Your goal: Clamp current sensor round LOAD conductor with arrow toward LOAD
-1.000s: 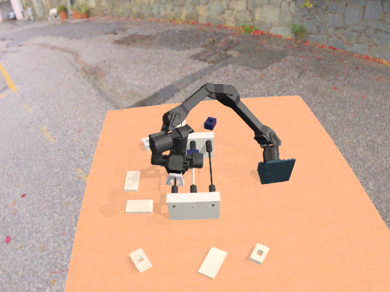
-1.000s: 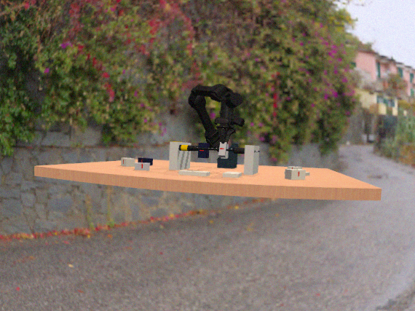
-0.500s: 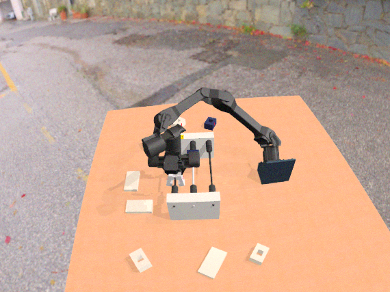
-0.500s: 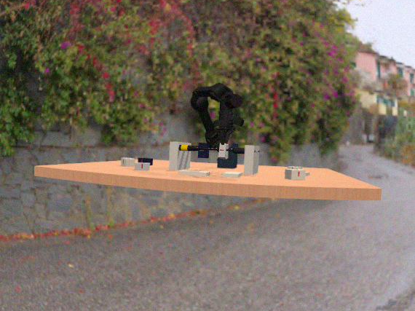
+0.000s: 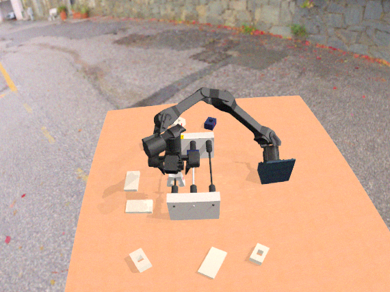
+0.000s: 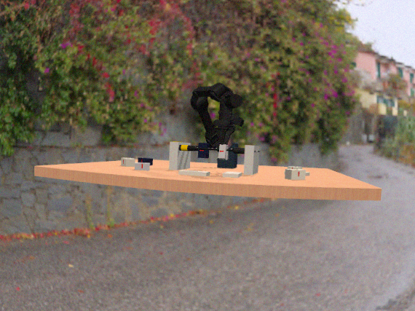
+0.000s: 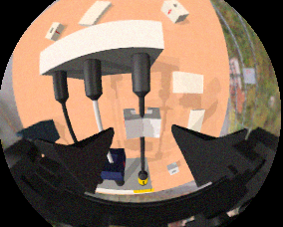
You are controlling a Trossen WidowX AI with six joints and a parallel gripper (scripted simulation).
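The light grey split-core sensor [image 5: 173,179] [image 6: 223,151] [image 7: 145,123] sits on the left-hand black conductor [image 7: 141,152], the one with a yellow band [image 7: 144,180] [image 6: 183,147] at its far end. It hangs between the two grey end blocks, nearer the front block [image 5: 193,206] [image 7: 102,41]. A red mark shows on its side. My gripper [image 5: 174,170] [image 6: 222,143] [image 7: 142,128] is open just above it, a finger on each side and clear of it. I cannot tell whether the sensor is latched.
A navy sensor [image 7: 113,164] is clamped on the middle white conductor [image 5: 193,176]. A third black conductor [image 5: 210,168] runs to the right. Flat white plates [image 5: 132,180] [image 5: 139,206] [image 5: 212,262], small white blocks [image 5: 140,260] [image 5: 259,254] and a navy block [image 5: 210,123] lie around.
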